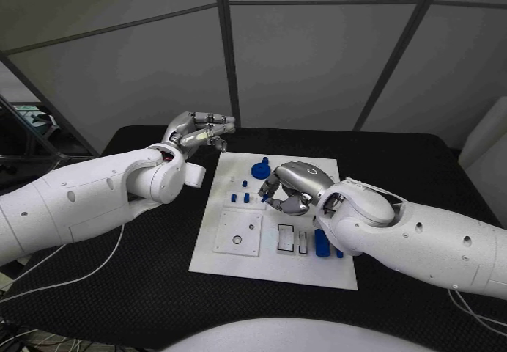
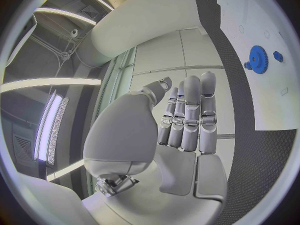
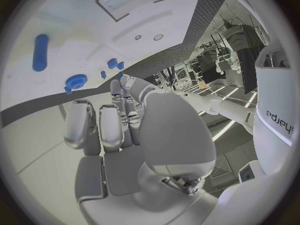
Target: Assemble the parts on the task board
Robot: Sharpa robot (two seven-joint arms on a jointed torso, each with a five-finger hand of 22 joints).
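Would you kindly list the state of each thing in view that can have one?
left hand: open, holding nothing, raised beyond the board's far left corner.
right hand: holding a small blue part, fingers curled downward over the board's middle.
task board: flat on the black table.
blue gear: on the board near its far edge, not held.
blue cylinder: lying flat on the board beside the right arm.

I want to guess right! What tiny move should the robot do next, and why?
Probably move the right robot hand with its small blue part toward the white plate with holes on the task board. It hovers over the board holding the part, and that plate lies just beside it. The left robot hand is off the board, holding nothing.
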